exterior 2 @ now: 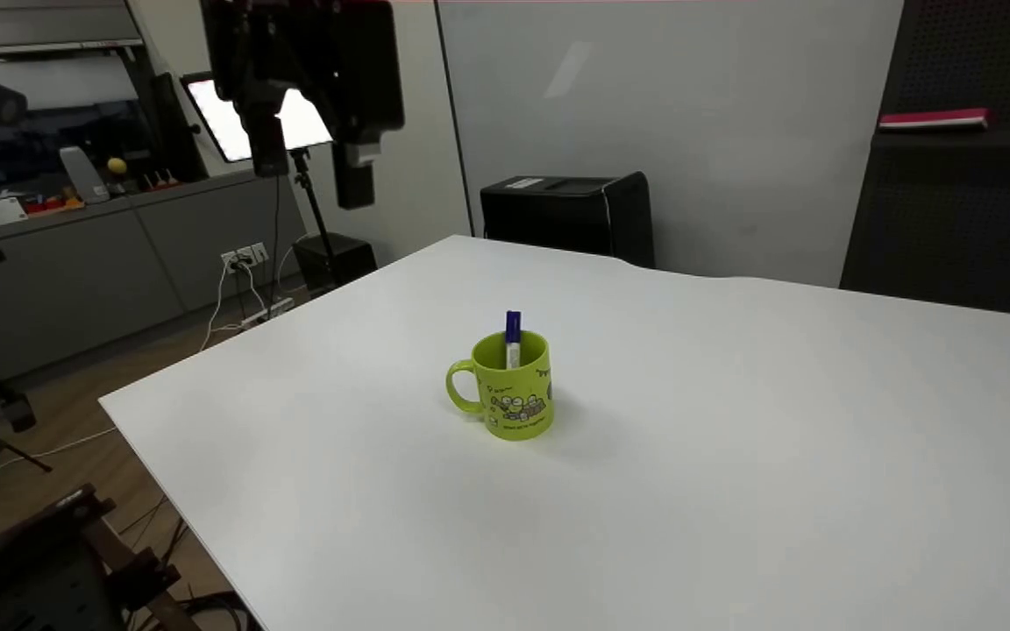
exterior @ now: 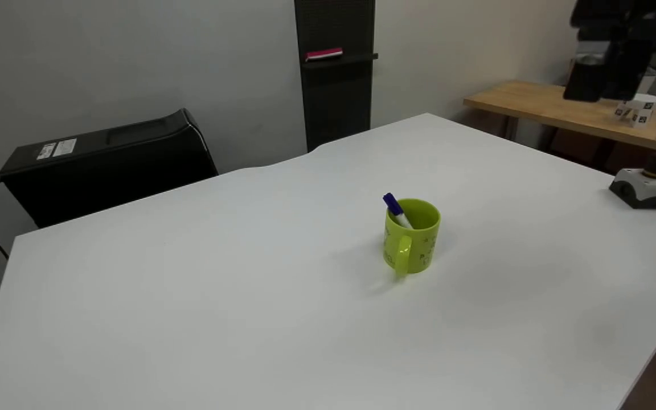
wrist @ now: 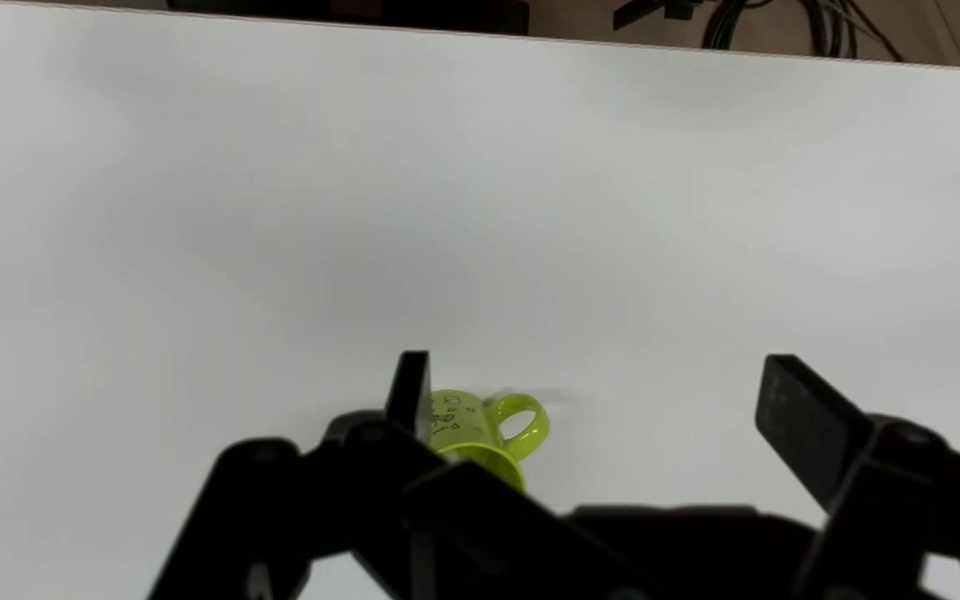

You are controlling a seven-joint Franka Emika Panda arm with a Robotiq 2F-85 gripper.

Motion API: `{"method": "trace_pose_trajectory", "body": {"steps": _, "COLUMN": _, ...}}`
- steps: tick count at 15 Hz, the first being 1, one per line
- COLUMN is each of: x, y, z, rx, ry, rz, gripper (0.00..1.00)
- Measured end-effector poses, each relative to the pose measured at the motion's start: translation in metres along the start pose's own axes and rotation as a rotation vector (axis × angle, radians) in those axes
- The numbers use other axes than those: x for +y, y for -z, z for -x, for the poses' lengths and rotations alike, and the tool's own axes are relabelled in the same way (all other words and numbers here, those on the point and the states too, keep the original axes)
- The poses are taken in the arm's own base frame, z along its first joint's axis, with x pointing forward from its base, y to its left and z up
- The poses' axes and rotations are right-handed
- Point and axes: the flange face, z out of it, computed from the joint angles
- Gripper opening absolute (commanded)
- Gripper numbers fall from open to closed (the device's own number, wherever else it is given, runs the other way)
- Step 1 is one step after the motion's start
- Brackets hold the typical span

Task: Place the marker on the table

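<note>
The marker, with a blue cap and whitish body, stands tilted inside the lime-green cup, cap end up above the rim; it shows in both exterior views (exterior: 396,209) (exterior 2: 513,336). The cup (exterior: 422,250) (exterior 2: 518,403) stands upright on the white table (exterior: 191,296) (exterior 2: 733,473) (wrist: 530,208). My gripper (exterior: 600,94) (exterior 2: 313,182) is open and empty, high above the table and apart from the cup. In the wrist view the gripper (wrist: 597,362) has its fingers wide apart; the left finger covers part of the cup (wrist: 467,417), and the marker is not clearly visible there.
A grey and black button box (exterior: 647,188) sits at the table's edge. A light-wood table (exterior: 533,102) with clutter stands beyond it. A black case (exterior: 111,159) (exterior 2: 558,215) stands by the wall behind the table. A lit panel (exterior 2: 303,123) stands in the background.
</note>
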Motion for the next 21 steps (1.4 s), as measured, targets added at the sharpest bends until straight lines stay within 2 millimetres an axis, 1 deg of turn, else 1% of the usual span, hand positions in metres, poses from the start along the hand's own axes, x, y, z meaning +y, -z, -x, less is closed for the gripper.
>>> {"method": "trace_pose_trajectory", "body": {"steps": 3, "x": 0.02, "y": 0.001, "z": -0.023, "rx": -0.014, "ry": -0.025, "rz": 0.015, "gripper": 1.0}}
{"method": "trace_pose_trajectory", "body": {"steps": 5, "x": 0.027, "y": -0.001, "z": -0.036, "rx": -0.026, "ry": -0.036, "rz": 0.014, "gripper": 1.0}}
{"method": "trace_pose_trajectory", "body": {"steps": 6, "x": 0.028, "y": -0.002, "z": -0.039, "rx": -0.031, "ry": -0.037, "rz": 0.014, "gripper": 1.0}}
{"method": "trace_pose_trajectory", "body": {"steps": 17, "x": 0.028, "y": -0.004, "z": -0.041, "rx": -0.04, "ry": -0.036, "rz": 0.013, "gripper": 1.0}}
{"method": "trace_pose_trajectory", "body": {"steps": 19, "x": 0.03, "y": -0.013, "z": -0.042, "rx": -0.053, "ry": -0.041, "rz": 0.013, "gripper": 1.0}}
{"method": "trace_pose_trajectory", "body": {"steps": 21, "x": 0.033, "y": -0.029, "z": -0.047, "rx": -0.075, "ry": -0.05, "rz": 0.014, "gripper": 1.0}}
